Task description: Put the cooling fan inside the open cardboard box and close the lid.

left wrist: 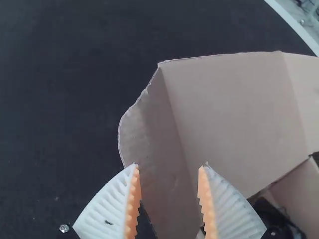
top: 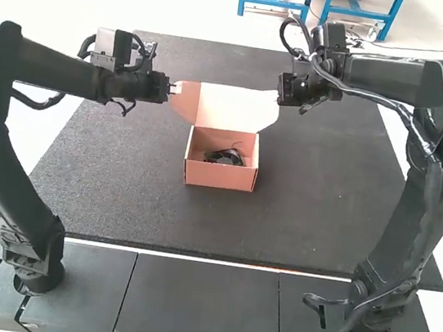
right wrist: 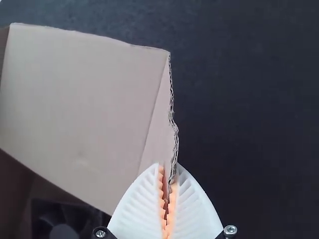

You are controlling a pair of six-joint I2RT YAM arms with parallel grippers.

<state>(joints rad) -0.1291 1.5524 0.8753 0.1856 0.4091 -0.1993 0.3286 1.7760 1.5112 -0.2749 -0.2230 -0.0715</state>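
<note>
The cardboard box (top: 219,171) sits mid-mat (top: 322,213), the cooling fan (top: 224,156) inside. At its far side the lid (top: 230,105) stands upright. The left gripper (left wrist: 169,172), spread open, straddles the lid's left flap. The right gripper (right wrist: 167,172) pinches the right flap's edge.

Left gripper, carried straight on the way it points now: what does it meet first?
The left gripper would first meet the side flap of the brown cardboard box's raised lid, which lies between its open fingers; depth is unclear.
</note>
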